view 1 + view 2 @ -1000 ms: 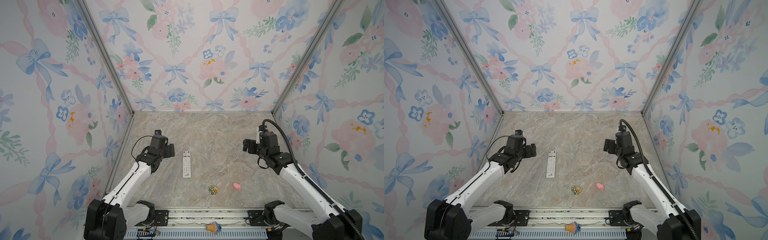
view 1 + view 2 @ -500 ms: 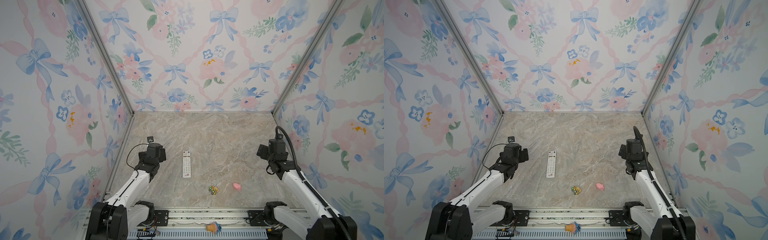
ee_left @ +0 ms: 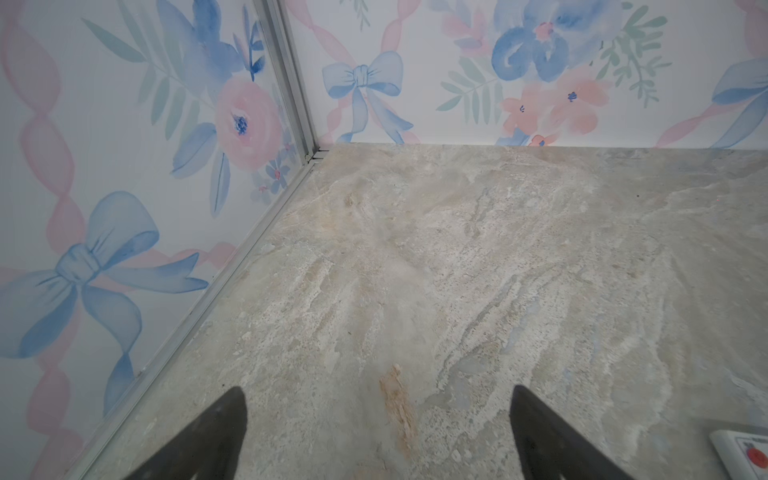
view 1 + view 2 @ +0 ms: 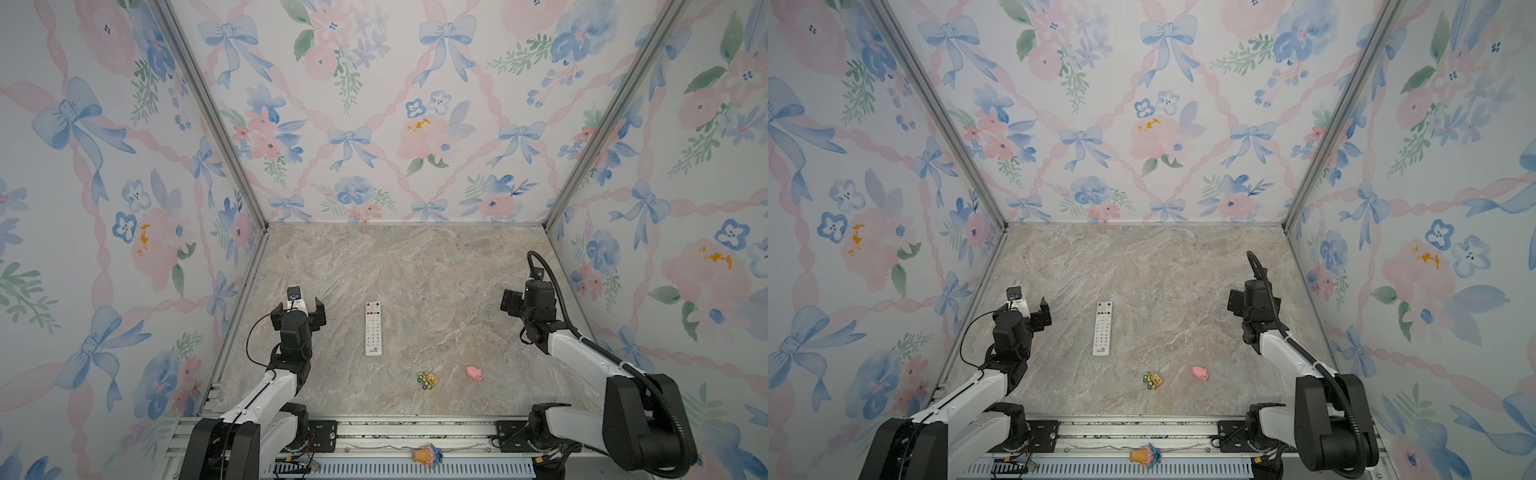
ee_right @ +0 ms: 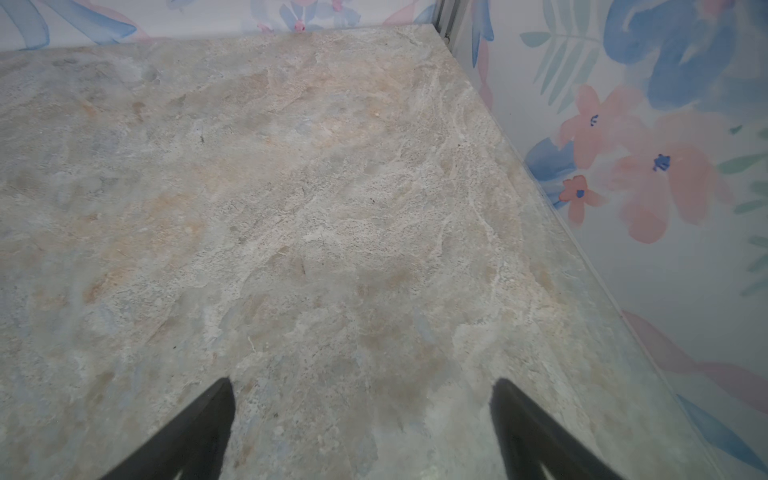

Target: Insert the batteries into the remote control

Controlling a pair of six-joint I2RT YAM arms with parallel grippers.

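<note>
The slim white remote control [image 4: 373, 328] lies flat, buttons up, on the mottled stone-look desk [image 4: 415, 266], left of middle, nearer its front edge. The left gripper [image 3: 377, 388] and right gripper [image 5: 361, 380] gape wide, both empty.

I have bare marble table [image 4: 415, 266] across the whole far half, an open passage. The remote control [image 4: 373, 328] lies mid-table. Near the front edge a toy car [image 4: 427, 380] and a pink pig [image 4: 474, 372] sit close together, the only other clutter. The side walls [image 4: 245, 291] stand near the left gripper [image 3: 378, 390] and the right gripper [image 5: 363, 380] on their outer sides.
</note>
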